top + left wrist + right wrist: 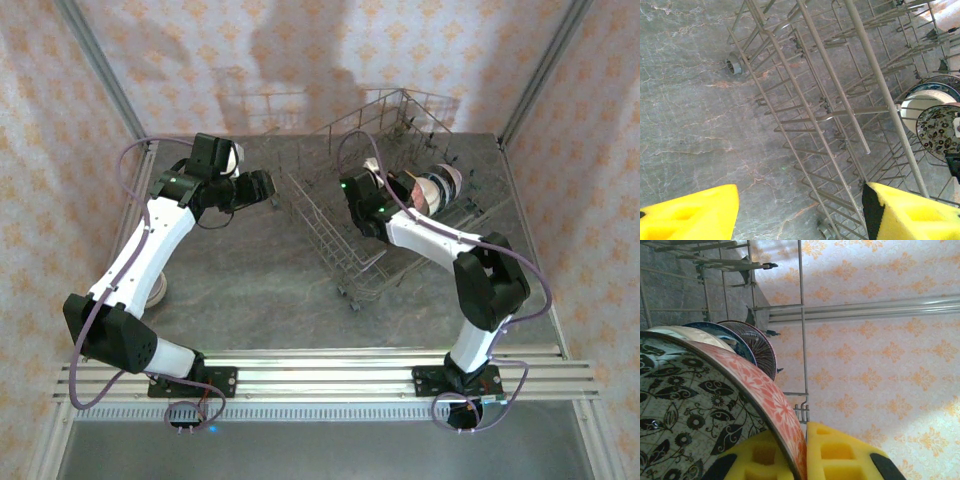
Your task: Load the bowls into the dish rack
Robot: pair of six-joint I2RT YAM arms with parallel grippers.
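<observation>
The right gripper (802,455) is pinched tight on the rim of a patterned bowl (695,405), red-orange flowers outside and black leaves inside. The bowl is cut off by the left and bottom edges of the right wrist view, so where its lower rim sits cannot be told. Behind it three more stand on edge inside the dish rack (325,225): a cream bowl (677,331), a blue-rimmed bowl (715,331) and a dark striped bowl (757,345). Each is mostly hidden by the one in front.

The left gripper (800,215) hangs with its fingers wide apart and nothing between them. It is over the bare table (690,110), just beside the rack's side wall and near a small wheel (733,65). From above, what is probably a pale bowl (160,292) peeks out from under the left forearm.

Open table lies between the two arms, in front of the rack. The rack's far corner stands close to the back wall (330,50).
</observation>
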